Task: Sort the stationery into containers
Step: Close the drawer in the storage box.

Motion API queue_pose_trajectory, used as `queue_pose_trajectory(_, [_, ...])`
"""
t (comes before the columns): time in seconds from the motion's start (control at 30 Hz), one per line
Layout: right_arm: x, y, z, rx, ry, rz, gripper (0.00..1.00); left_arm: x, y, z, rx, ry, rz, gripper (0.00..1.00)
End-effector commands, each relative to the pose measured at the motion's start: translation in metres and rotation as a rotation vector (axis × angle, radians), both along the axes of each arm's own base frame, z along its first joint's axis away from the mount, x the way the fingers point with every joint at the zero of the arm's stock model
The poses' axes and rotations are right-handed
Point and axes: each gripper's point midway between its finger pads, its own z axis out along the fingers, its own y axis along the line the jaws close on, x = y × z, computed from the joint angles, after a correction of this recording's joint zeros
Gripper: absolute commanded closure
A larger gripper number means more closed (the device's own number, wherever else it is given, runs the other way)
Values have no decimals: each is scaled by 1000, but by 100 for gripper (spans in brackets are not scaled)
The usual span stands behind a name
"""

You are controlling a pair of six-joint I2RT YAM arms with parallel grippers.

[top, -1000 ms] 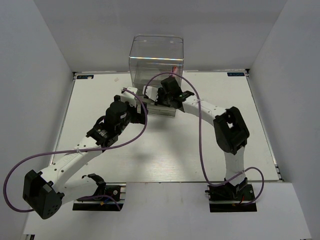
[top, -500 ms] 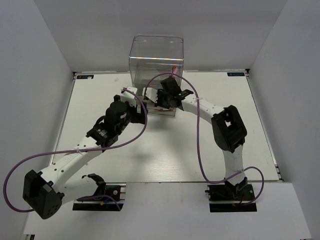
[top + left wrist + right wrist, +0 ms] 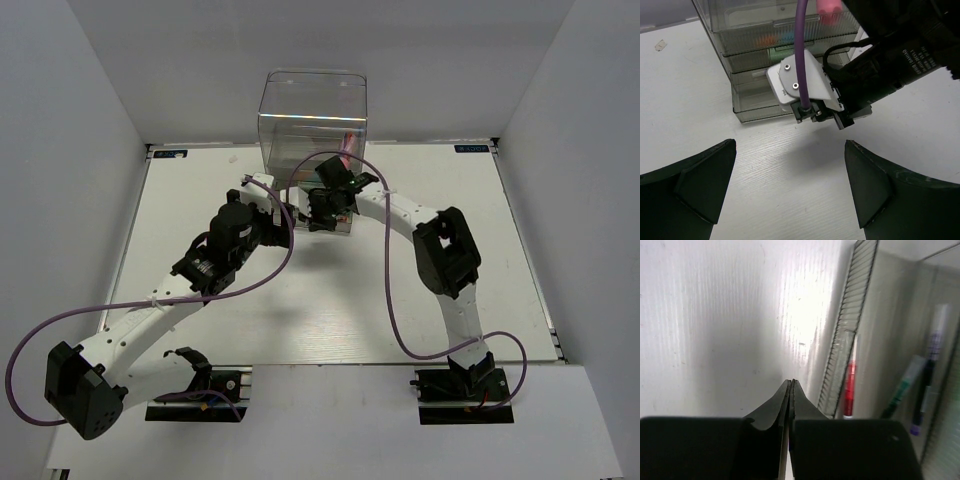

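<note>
Right gripper (image 3: 791, 386), fingers pinched together, sits against the clear organizer (image 3: 747, 107) on the counter (image 3: 685, 95). Left gripper (image 3: 790, 150) hangs spread wide nearby. The drawers hold an orange marker (image 3: 765, 40), a light-blue marker (image 3: 786, 36) and a green marker (image 3: 782, 51); a pink tube (image 3: 829, 7) shows in the top bin.

Both arms are white shells with black joint housings: left arm (image 3: 140, 325), right arm (image 3: 462, 320). Purple cables (image 3: 801, 50) trail off each. The left gripper (image 3: 790, 145) shows chunky matte-black fingers (image 3: 690, 185); the right gripper (image 3: 791, 384) narrows to thin black tips. There's a white plate (image 3: 800, 82) with two silver screws, white lettering (image 3: 920, 52) on black housing, and a green light (image 3: 352, 183).
</note>
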Motion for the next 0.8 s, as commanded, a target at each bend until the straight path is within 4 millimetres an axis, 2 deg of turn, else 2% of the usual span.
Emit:
queue_pose_trajectory(0.0, [0,1,-9,-12,34,13,100,-1,5,8,-10,-29,13,1])
queue_pose_trajectory(0.13, [21,-5,-29,-62,3,-112,100,-1,5,10,-16,-36,13,1])
queue_pose_trajectory(0.2, [35,-4,-27,-54,-50,-173,100,-1,5,10,-16,-36,13,1])
queue_pose_trajectory(0.23, [54,-12,-25,-74,-128,-254,100,-1,5,10,-16,-36,13,1])
queue_pose_trajectory(0.3, [72,-10,-16,-35,-208,-317,100,-1,5,10,-16,-36,13,1])
queue_pose_trajectory(0.33, [80,-19,-18,-68,-247,-365,100,-1,5,10,-16,-36,13,1])
queue_pose_trajectory(0.37, [88,-17,-9,-43,-287,-384,100,-1,5,10,-16,-36,13,1])
queue_pose_trajectory(0.47, [97,-34,-10,-93,-353,-462,100,-1,5,10,-16,-36,13,1])
queue_pose_trajectory(0.77, [110,-50,-4,-113,-474,-529,100,-1,5,6,-10,-29,13,1])
